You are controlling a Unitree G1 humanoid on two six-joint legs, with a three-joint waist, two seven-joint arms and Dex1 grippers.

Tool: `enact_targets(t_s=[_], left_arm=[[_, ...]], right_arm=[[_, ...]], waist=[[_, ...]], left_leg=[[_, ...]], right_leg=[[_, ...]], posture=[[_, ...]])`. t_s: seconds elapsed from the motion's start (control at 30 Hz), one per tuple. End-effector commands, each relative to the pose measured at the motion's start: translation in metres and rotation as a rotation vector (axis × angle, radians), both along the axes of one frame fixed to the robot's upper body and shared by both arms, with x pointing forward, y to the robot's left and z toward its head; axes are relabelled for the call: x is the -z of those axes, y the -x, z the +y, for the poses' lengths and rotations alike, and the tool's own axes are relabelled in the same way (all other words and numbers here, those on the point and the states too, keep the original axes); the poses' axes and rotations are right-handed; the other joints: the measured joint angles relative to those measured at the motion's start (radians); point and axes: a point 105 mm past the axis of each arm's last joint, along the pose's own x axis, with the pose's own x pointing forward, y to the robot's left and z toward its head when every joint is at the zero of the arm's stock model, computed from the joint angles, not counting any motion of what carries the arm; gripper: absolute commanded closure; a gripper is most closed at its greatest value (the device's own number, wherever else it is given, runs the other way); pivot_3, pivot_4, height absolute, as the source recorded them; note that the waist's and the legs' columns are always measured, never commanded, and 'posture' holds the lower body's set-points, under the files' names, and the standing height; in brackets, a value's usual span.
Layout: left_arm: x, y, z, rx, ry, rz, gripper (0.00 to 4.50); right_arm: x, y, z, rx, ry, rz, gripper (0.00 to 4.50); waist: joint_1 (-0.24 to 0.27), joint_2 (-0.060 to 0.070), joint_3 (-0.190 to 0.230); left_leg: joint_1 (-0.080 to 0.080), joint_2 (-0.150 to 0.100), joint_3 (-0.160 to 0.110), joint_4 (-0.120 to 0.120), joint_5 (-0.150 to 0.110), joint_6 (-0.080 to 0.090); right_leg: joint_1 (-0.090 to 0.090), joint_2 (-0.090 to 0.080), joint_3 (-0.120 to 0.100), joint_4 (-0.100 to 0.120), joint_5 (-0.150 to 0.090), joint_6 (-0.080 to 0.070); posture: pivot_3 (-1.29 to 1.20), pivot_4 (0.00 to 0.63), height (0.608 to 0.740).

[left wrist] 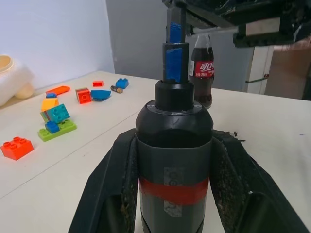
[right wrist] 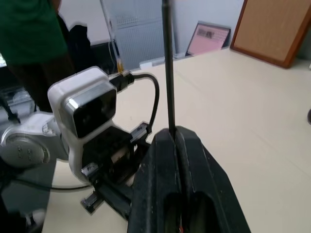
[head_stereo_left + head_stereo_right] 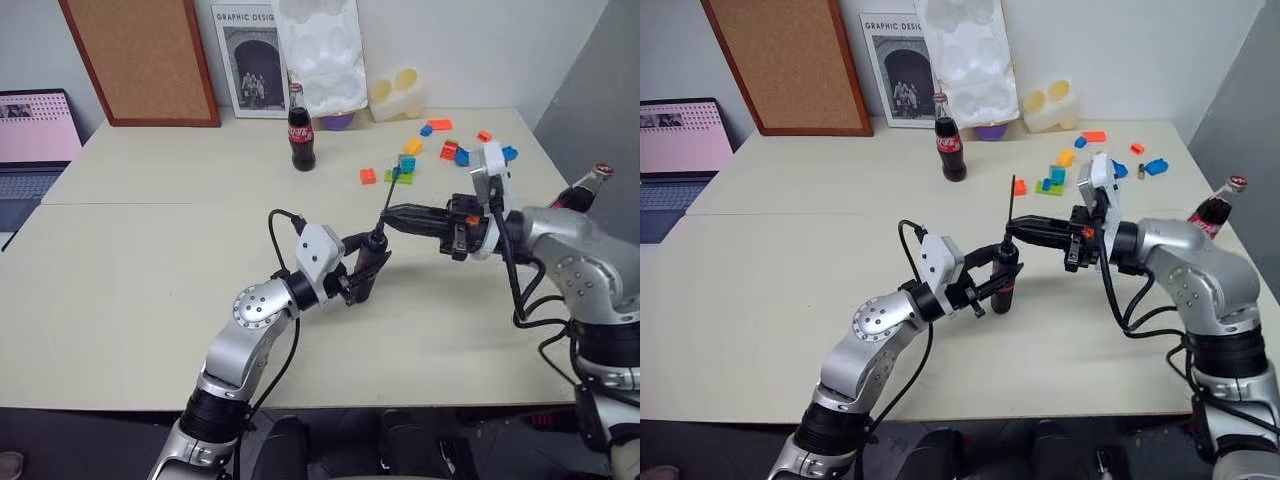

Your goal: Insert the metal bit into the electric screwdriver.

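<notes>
Standing upright above the table's middle, metal bit [image 3: 1012, 200] pinched low between shut right gripper [image 3: 1015, 231] fingers, its lower end at the tip of the electric screwdriver [image 3: 1004, 276], so the rod lines up with the socket. Screwdriver: held nose-up, clamped in the closed left gripper [image 3: 362, 272], steadied for insertion. Table [image 3: 150, 200]: cola bottle [image 3: 301, 128] far centre, toy bricks [image 3: 410, 160] far right, second bottle [image 3: 585, 187] at right edge, all well apart.

Bright, even light; soft shadows

Beige table [image 3: 150, 280], white wall [image 3: 480, 40], corkboard [image 3: 140, 60] leaning, laptop [image 3: 30, 140] at left.
</notes>
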Motion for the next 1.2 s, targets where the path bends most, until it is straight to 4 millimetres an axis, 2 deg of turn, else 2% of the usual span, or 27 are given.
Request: enact_targets(t_s=[0.03, 0.1, 0.23, 0.33, 0.53, 0.57, 0.6, 0.73, 0.83, 0.93, 1.03, 1.13, 1.2], left_arm=[[-0.010, 0.000, 0.002, -0.015, 0.021, -0.041, 2.84], [-0.010, 0.000, 0.002, -0.015, 0.021, -0.041, 2.84], [-0.010, 0.000, 0.002, -0.014, 0.020, -0.042, 2.84], [-0.010, -0.001, 0.002, -0.014, 0.020, -0.042, 2.84], [-0.017, -0.002, 0.000, -0.022, 0.037, -0.052, 2.84], [-0.018, -0.003, 0.000, -0.025, 0.041, -0.056, 2.84], [-0.022, -0.004, 0.000, -0.033, 0.048, -0.063, 2.84], [-0.047, -0.012, 0.005, -0.096, 0.037, -0.158, 2.84], [-0.064, -0.022, 0.011, -0.164, -0.066, -0.273, 2.84], [-0.069, -0.038, 0.022, -0.256, -0.227, -0.349, 2.84], [-0.068, -0.057, 0.037, -0.317, -0.462, -0.441, 2.84], [-0.055, -0.076, 0.046, -0.277, -0.825, -0.605, 2.84], [-0.042, -0.088, 0.054, -0.236, -0.990, -0.621, 2.84]], right_arm=[[0.005, 0.013, 0.013, -0.105, -0.002, 0.024, 4.50], [0.002, 0.013, 0.013, -0.109, -0.006, 0.013, 4.50], [-0.003, 0.013, 0.012, -0.112, -0.009, -0.016, 3.88], [-0.007, 0.013, 0.010, -0.120, -0.014, -0.031, 2.98], [-0.015, 0.010, -0.007, -0.066, -0.006, -0.059, 1.63], [-0.015, 0.009, -0.009, -0.055, -0.002, -0.064, 1.53], [-0.015, 0.008, -0.012, -0.037, 0.005, -0.071, 1.19], [-0.015, 0.004, -0.027, 0.073, 0.040, -0.140, 0.37], [-0.010, 0.008, -0.039, 0.122, 0.092, -0.178, 0.34], [-0.003, 0.013, -0.047, 0.152, 0.153, -0.214, 0.34], [0.007, 0.018, -0.050, 0.171, 0.250, -0.265, 0.34], [0.014, 0.024, -0.049, 0.176, 0.332, -0.281, 0.34], [0.016, 0.025, -0.051, 0.199, 0.370, -0.283, 0.34]], waist=[[0.000, 0.000, 0.000], [0.000, 0.000, 0.000], [0.000, 0.000, 0.000], [0.000, 0.000, 0.000], [0.001, 0.000, 0.000], [0.001, 0.000, 0.000], [0.001, 0.000, 0.000], [0.002, 0.000, 0.001], [0.003, -0.001, 0.001], [0.001, -0.001, 0.001], [-0.001, -0.001, 0.001], [-0.003, 0.000, 0.001], [0.001, 0.000, 0.002]], left_leg=[[0.000, 0.000, 0.000, 0.000, 0.000, 0.000], [0.000, 0.000, 0.000, 0.000, 0.000, 0.000], [0.000, 0.000, 0.000, 0.000, 0.000, 0.000], [0.000, 0.000, 0.000, 0.000, 0.000, 0.000], [-0.001, 0.000, 0.000, 0.000, 0.000, 0.000], [-0.001, 0.000, 0.000, 0.000, 0.000, 0.000], [-0.001, 0.000, 0.000, 0.000, 0.000, 0.000], [-0.003, 0.000, 0.000, 0.000, 0.000, 0.000], [-0.004, 0.000, -0.001, 0.000, 0.000, 0.000], [-0.005, -0.001, -0.001, 0.000, 0.000, 0.000], [-0.005, -0.001, -0.001, -0.001, 0.000, 0.000], [-0.005, 0.000, -0.001, -0.001, 0.000, 0.000], [-0.005, -0.001, 0.000, -0.001, 0.000, 0.000]], right_leg=[[0.000, 0.000, 0.000, 0.000, 0.000, 0.000], [0.000, 0.000, 0.000, 0.000, 0.000, 0.000], [0.000, 0.000, 0.000, 0.000, 0.000, 0.000], [0.000, 0.000, 0.000, 0.000, 0.000, 0.000], [-0.001, 0.000, 0.000, 0.000, 0.000, 0.000], [-0.001, 0.000, 0.000, 0.000, 0.000, 0.000], [-0.001, 0.000, 0.000, -0.001, 0.000, 0.000], [-0.001, 0.000, 0.000, -0.002, 0.000, 0.000], [-0.002, 0.000, -0.001, -0.002, 0.000, 0.001], [-0.002, 0.000, -0.001, -0.003, 0.000, 0.001], [-0.002, 0.000, -0.001, -0.003, 0.000, 0.001], [-0.003, 0.000, -0.001, -0.003, 0.000, 0.001], [-0.004, 0.000, -0.001, -0.003, 0.000, 0.001]], posture=[[0.00, 0.150, 0.740], [0.00, 0.150, 0.740], [0.00, 0.150, 0.740], [0.00, 0.150, 0.740], [0.00, 0.150, 0.740], [0.00, 0.150, 0.740], [0.00, 0.150, 0.740], [0.00, 0.150, 0.740], [0.00, 0.150, 0.740], [0.00, 0.150, 0.740], [0.00, 0.150, 0.740], [0.00, 0.150, 0.740], [0.00, 0.150, 0.740]])
